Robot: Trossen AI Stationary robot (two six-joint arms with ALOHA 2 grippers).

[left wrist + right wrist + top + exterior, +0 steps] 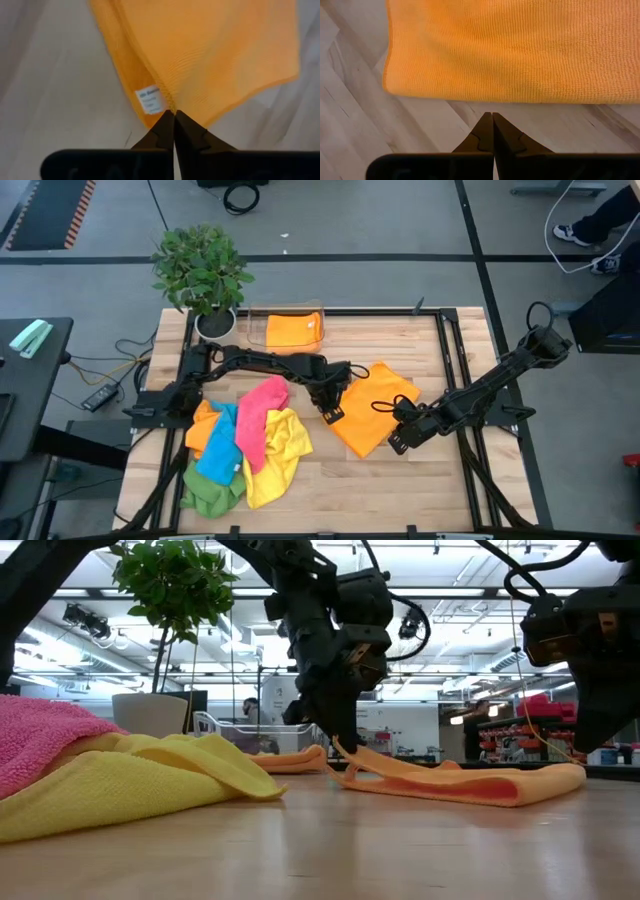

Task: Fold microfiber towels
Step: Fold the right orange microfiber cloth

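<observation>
The soft orange microfiber towel [375, 415] lies half-folded mid-bench. The left pincer [330, 412] is pinched tight on its near-left corner (the tagged one). The right pincer [400, 442], closed and empty, sits just off the opposite folded edge.

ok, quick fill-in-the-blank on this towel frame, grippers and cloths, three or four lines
1. The left gripper is shut on the edge of the ____ towel lying mid-table.
2. The right gripper is shut and holds ____; the towel's fold lies just ahead of it.
3. In the towel pile, the ____ towel lies on top.
4. The clear tray beside the potted plant holds one folded ____ towel.

Missing words: orange; nothing; pink; orange
</observation>
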